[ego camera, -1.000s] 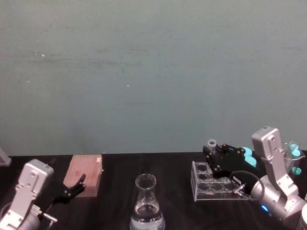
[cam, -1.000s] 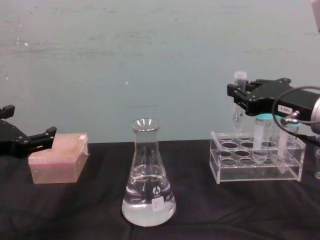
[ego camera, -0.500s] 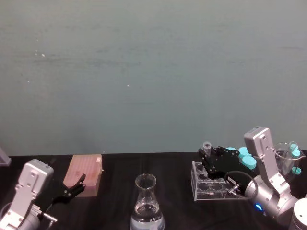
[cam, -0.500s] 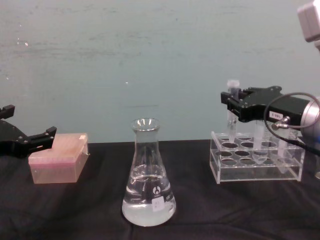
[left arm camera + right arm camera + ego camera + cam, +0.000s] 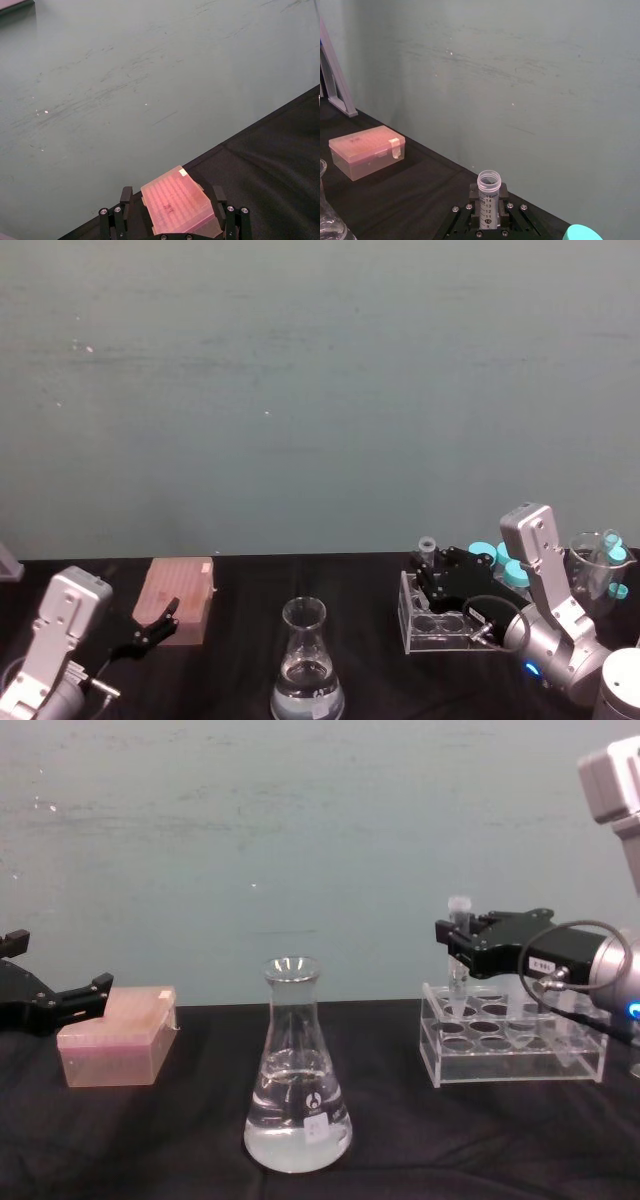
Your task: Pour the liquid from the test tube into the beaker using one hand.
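My right gripper point(image 5: 461, 942) is shut on the test tube point(image 5: 459, 960), a slim clear tube with an open top point(image 5: 488, 181) and printed marks. The tube stands upright with its lower end in the rear left hole of the clear rack point(image 5: 510, 1045). I cannot tell whether any liquid is in it. The beaker point(image 5: 297, 1070), a conical flask, stands at the table's middle front point(image 5: 305, 665) with clear liquid point(image 5: 297, 1135) in its base. My left gripper point(image 5: 62, 1005) stays parked at the far left, open, just short of a pink box point(image 5: 115, 1045).
Teal-capped tubes point(image 5: 492, 554) stand in the rack point(image 5: 440, 625) behind my right gripper point(image 5: 433, 575). A glass vessel point(image 5: 592, 562) sits at the far right. The pink box point(image 5: 178, 598) lies at the back left. Black cloth covers the table.
My right gripper has moved down and to the left with the test tube. The tube's tip has gone from above the rack into a rear hole. The left arm and the flask have not moved.
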Controlling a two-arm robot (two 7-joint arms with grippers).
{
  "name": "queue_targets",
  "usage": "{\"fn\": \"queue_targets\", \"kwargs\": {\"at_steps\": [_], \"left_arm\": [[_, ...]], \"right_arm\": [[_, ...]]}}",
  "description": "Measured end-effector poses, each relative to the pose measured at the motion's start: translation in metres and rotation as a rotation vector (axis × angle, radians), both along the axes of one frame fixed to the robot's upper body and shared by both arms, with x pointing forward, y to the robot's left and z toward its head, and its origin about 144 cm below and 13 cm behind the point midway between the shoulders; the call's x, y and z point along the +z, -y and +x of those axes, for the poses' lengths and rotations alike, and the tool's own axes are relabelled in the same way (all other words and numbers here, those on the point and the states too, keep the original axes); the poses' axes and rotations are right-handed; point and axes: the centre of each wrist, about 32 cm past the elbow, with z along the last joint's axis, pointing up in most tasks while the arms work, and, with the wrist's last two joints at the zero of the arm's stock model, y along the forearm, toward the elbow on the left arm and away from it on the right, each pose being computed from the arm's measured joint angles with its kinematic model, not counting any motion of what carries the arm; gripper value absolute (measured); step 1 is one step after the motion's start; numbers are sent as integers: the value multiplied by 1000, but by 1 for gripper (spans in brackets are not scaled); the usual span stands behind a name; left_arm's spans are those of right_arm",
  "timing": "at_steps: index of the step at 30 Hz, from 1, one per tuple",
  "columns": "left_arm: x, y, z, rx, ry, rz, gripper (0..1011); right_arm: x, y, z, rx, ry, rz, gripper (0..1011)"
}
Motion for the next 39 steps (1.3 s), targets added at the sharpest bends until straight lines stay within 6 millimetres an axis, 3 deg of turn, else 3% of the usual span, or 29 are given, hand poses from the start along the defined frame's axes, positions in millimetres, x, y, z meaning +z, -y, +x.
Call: {"fn": "queue_targets", "kwargs": {"at_steps": [39], "left_arm": [[0, 0, 0, 0, 0, 0, 1000]], "right_arm": [[-12, 1, 4, 3, -49, -11, 204]]}}
